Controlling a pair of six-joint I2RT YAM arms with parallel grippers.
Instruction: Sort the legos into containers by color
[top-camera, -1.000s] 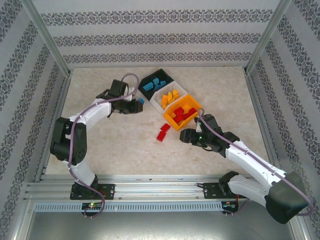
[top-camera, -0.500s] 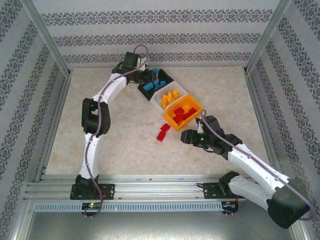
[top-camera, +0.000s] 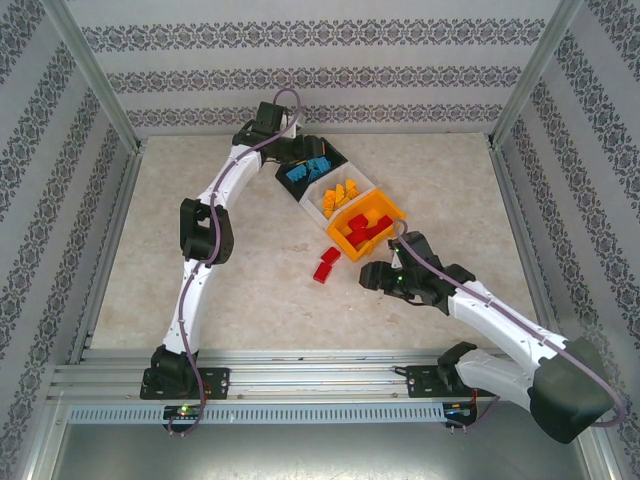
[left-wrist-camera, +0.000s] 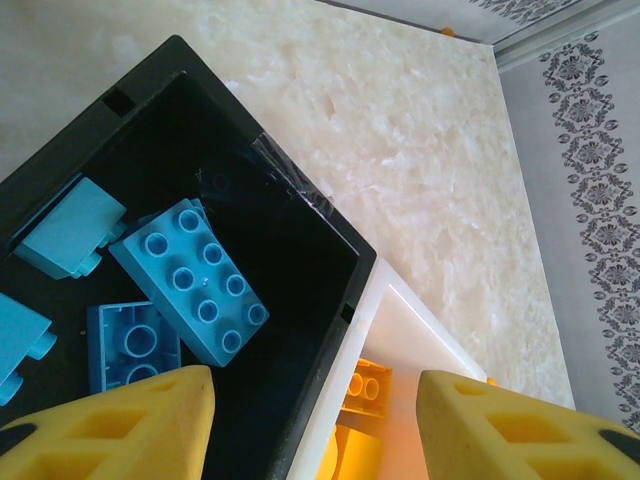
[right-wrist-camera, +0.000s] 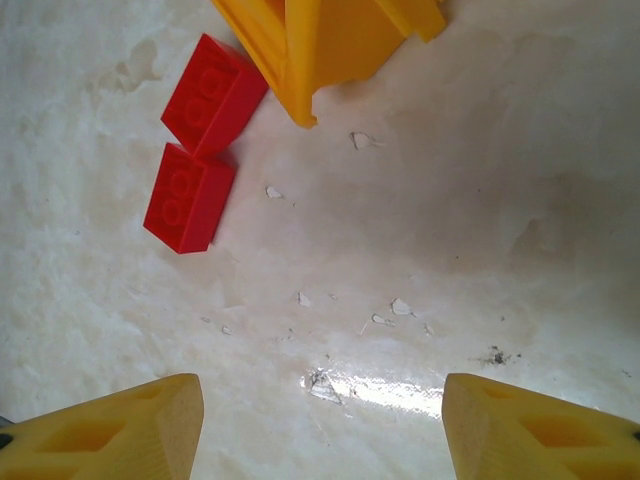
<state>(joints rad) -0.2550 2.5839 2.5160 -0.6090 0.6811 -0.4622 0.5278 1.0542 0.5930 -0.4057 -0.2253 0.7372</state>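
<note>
**Lego sorting station: arm poses and brick locations**

Left arm: seen from the top camera stretched from its base at lower left up toward the upper centre of the frame. The left gripper (top-camera: 308, 160) is held over the black bin (top-camera: 337, 153). In the left wrist view the left gripper (left-wrist-camera: 315, 415) is seen spread wide, its yellow fingers (left-wrist-camera: 120, 425) at the lower corners with nothing pinched between them. Blue legos (left-wrist-camera: 190, 282) are seen lying inside the black bin (left-wrist-camera: 290, 225), above and to the left of the fingers. The white bin (left-wrist-camera: 405, 315) is joined at lower right, with an orange-yellow lego (left-wrist-camera: 365, 385) inside.

Right arm: bent low from lower right toward the centre. The right gripper (top-camera: 371, 273) is placed just below the orange bin (top-camera: 394, 211). In the right wrist view the right gripper (right-wrist-camera: 320, 420) is likewise spread and empty.

Loose items: two red legos (right-wrist-camera: 200, 145) are seen touching end to end on the table (right-wrist-camera: 450, 250) at upper left, beside the orange bin's (right-wrist-camera: 335, 40) corner and well apart from the fingers.

Binned items: orange-yellow legos (top-camera: 340, 192) in the white bin (top-camera: 364, 177); red legos (top-camera: 368, 228) in the orange bin.
</note>
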